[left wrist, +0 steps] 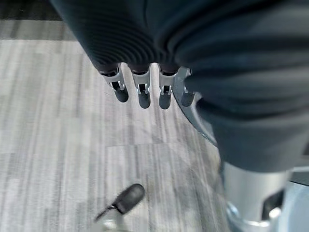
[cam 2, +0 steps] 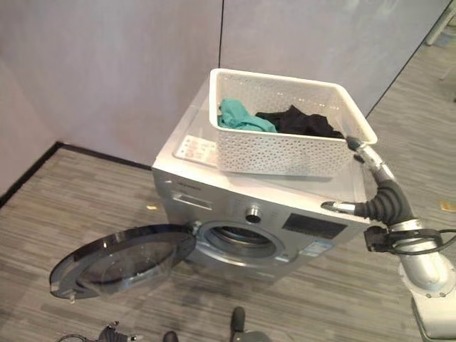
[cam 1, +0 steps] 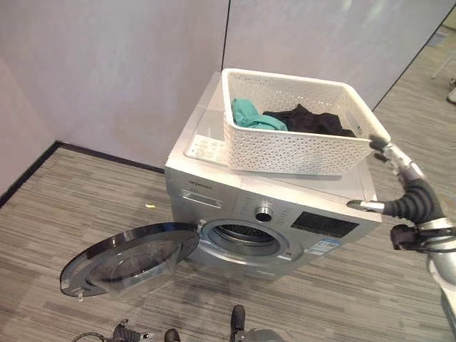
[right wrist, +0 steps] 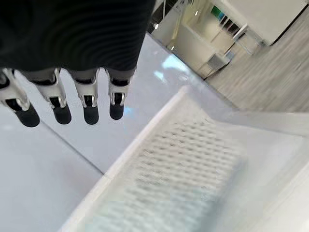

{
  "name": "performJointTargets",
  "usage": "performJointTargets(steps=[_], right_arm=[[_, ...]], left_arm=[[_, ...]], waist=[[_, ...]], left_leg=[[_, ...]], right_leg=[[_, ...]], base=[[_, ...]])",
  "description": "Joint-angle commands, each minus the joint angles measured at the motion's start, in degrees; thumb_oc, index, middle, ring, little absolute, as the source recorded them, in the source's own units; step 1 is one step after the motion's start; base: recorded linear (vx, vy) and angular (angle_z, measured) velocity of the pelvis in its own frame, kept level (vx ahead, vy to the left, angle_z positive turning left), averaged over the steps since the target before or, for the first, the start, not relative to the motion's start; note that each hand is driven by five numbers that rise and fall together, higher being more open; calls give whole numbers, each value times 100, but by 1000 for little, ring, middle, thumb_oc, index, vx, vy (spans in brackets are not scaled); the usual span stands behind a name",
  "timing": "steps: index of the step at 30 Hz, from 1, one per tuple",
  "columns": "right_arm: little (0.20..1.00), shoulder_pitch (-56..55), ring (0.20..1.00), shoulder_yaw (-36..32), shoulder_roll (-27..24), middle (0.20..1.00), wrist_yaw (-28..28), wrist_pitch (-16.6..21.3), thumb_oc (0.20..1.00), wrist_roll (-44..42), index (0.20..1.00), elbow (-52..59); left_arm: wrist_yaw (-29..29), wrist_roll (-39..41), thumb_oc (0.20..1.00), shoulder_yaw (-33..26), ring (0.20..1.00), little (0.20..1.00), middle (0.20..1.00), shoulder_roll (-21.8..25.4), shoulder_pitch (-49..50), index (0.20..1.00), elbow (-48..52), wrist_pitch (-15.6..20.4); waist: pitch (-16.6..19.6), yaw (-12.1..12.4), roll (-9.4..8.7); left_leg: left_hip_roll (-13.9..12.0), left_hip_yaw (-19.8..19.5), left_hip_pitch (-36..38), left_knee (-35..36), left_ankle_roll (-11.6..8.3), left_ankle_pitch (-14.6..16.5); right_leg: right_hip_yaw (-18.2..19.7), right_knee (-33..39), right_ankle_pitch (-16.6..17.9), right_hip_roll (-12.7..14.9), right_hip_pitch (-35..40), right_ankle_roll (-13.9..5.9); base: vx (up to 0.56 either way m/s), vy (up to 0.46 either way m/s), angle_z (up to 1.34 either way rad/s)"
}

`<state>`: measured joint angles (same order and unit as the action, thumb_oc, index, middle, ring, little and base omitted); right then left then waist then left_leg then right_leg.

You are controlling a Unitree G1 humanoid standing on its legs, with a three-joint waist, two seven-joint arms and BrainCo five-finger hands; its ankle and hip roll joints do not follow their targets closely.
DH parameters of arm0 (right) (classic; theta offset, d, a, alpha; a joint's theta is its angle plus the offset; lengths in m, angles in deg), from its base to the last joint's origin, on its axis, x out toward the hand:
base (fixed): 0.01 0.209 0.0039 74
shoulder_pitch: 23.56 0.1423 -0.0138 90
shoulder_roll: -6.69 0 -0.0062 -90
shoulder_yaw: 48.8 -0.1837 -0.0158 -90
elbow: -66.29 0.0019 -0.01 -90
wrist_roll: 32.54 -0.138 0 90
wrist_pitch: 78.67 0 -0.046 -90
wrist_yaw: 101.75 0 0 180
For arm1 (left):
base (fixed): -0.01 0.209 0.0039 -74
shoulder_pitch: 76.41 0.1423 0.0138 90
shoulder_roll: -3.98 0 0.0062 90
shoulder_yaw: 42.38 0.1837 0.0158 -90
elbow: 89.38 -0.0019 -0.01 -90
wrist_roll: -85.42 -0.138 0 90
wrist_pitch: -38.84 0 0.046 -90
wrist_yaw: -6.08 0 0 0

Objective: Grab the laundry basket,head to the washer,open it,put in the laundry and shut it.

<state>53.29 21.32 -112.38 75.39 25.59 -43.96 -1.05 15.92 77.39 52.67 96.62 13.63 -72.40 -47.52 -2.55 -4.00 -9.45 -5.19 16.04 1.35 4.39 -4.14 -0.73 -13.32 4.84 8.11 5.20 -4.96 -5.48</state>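
Your left hand (left wrist: 145,92) hangs over the grey floor, fingers straight, holding nothing. The silver front-loading washer (cam 1: 235,214) has its round glass door (cam 1: 128,260) swung open. The white perforated plastic laundry basket (cam 1: 292,149) sits on the washer's top toward its right edge, holding teal (cam 1: 253,115) and black clothes (cam 1: 310,120). Your right hand (cam 1: 399,160), fingers extended and empty, is at the basket's right corner. No print is legible.

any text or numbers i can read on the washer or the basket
None can be read.
washer: a small mark on the front panel, too small to read.
Dark display panel and the sticker below it: print too blurred to read.
Pad on the washer top: print unreadable.
laundry basket: no text.
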Motion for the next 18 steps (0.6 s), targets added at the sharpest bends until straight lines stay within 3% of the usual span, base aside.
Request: performJointTargets(steps=[1, 5, 12, 13, 16, 17, 18], right_arm=[[1000, 508, 1000, -705, -329, 1000, 200, 391, 1000, -288, 1000, 100], [1000, 996, 1000, -915, -1362, 1000, 587, 319, 1000, 361, 1000, -453], [1000, 2086, 1000, 123, -2519, 1000, 500, 16, 1000, 389, 1000, -1608], [1000, 2686, 1000, 754, -3011, 1000, 423, -122, 1000, 436, 1000, -2243], [1000, 3333, 1000, 1432, -3333, 1000, 447, -233, 1000, 527, 1000, -2832], [1000, 3845, 1000, 2003, -3629, 1000, 386, -322, 1000, 735, 1000, -3232], [1000, 4559, 1000, 2740, -3712, 1000, 329, -377, 1000, 752, 1000, -3446]], left_arm=[[-76, -235, 1000, -2, 1000, 1000, 1000, 124, -49, 1000, -11, 144], [-154, -243, 1000, 86, 1000, 1000, 1000, 98, 13, 1000, -82, 125], [-250, -67, 1000, 176, 1000, 1000, 1000, 116, 94, 1000, -268, 79], [-319, 25, 1000, 189, 1000, 1000, 1000, 163, 121, 1000, -362, 68], [-330, 124, 1000, 192, 1000, 1000, 1000, 189, 148, 1000, -381, 66], [-325, 178, 1000, 261, 1000, 1000, 1000, 274, 113, 1000, -454, 70], [-336, 223, 1000, 237, 1000, 1000, 1000, 287, 106, 1000, -456, 61]], waist=[[-133, 225, 103], [-82, 308, -16], [-96, 587, -220], [-131, 716, -309], [-152, 790, -352], [-226, 959, -417], [-235, 946, -440]], left_leg=[[-420, -378, -69, 58, -129, 30], [-450, -469, -169, 61, -152, 5], [-490, -610, -369, 61, -186, -63], [-516, -655, -467, 61, -222, -118], [-527, -706, -592, 61, -246, -178], [-551, -742, -655, 61, -274, -195], [-548, -771, -757, 61, -281, -251]], right_leg=[[-111, -233, -266, 269, 62, -608], [-204, -170, -221, 241, 59, -620], [-365, -48, -143, 221, 46, -639], [-422, -14, -100, 218, 13, -650], [-472, 15, -57, 234, -48, -660], [-516, 16, -48, 235, -76, -673], [-533, 16, -9, 257, -148, -674]], base=[[33, 9, 6], [1, -1, 1], [3, -23, 13], [-6, -31, 26], [-19, -13, 12], [-24, 0, 21], [-29, 6, 17]])
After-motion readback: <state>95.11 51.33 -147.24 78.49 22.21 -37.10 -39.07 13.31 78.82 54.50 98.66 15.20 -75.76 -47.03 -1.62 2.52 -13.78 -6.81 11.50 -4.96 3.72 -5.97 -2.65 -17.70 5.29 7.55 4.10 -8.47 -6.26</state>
